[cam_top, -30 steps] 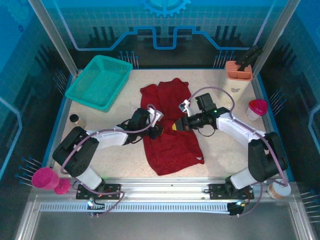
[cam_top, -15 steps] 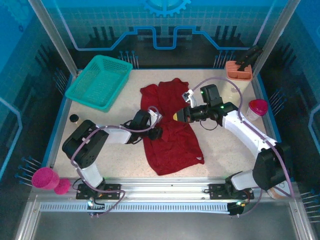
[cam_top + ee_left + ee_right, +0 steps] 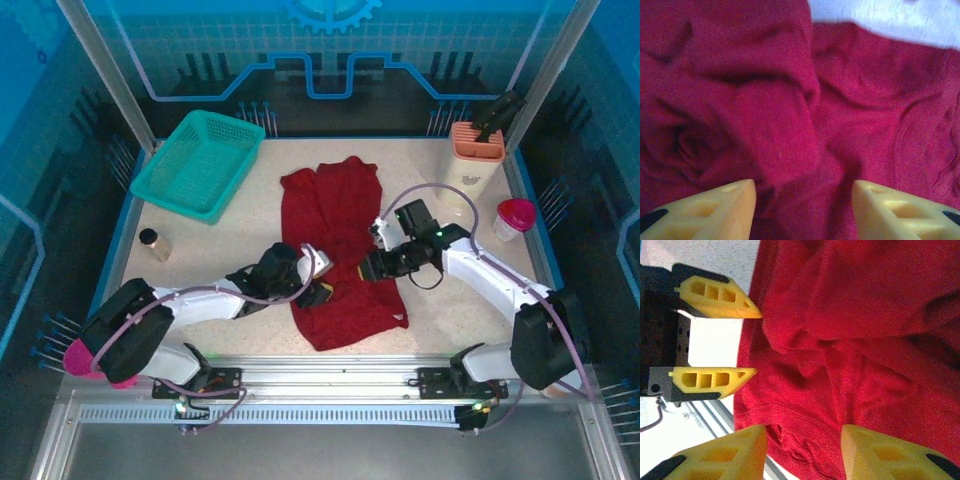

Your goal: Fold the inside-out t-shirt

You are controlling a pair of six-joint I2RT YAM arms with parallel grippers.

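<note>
Now the inside-out t-shirt [image 3: 340, 215] is lying rumpled in the middle of the top view, stretching from the centre down toward the lower middle of the frame. The left gripper [image 3: 322, 292] is hanging over the shirt's lower left edge, its yellow fingers [image 3: 715, 205] standing apart with creased red cloth showing between them, nothing pinched. The right gripper [image 3: 362, 270] is sitting just to the right of it, over the shirt's middle, its fingers [image 3: 880, 450] likewise spread and gripping nothing. The teal basket [image 3: 200, 160] is resting at the upper left, well apart from the shirt.
</note>
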